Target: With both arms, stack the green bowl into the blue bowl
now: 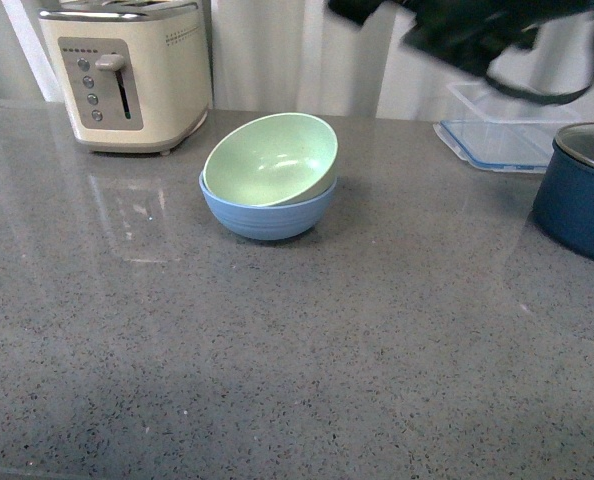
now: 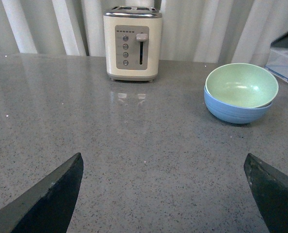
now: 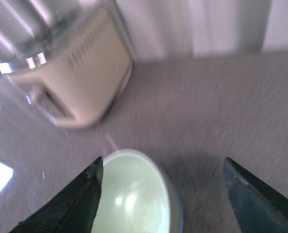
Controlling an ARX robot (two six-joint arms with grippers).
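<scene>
The green bowl [image 1: 270,158] sits tilted inside the blue bowl [image 1: 267,215] on the grey counter, in front of the toaster. Both also show in the left wrist view, green bowl [image 2: 241,85] in blue bowl [image 2: 233,111]. My left gripper [image 2: 163,191] is open and empty, low over the counter, well away from the bowls. My right gripper [image 3: 163,187] is open and empty, raised above the bowls; the green bowl [image 3: 129,194] lies below between its fingers. The right arm [image 1: 457,35] shows blurred at the upper right of the front view.
A cream toaster [image 1: 127,70] stands at the back left. A dark navy pot [image 1: 582,195] with lid stands at the right edge. A clear plastic container [image 1: 502,135] lies behind it. White curtains hang behind the counter.
</scene>
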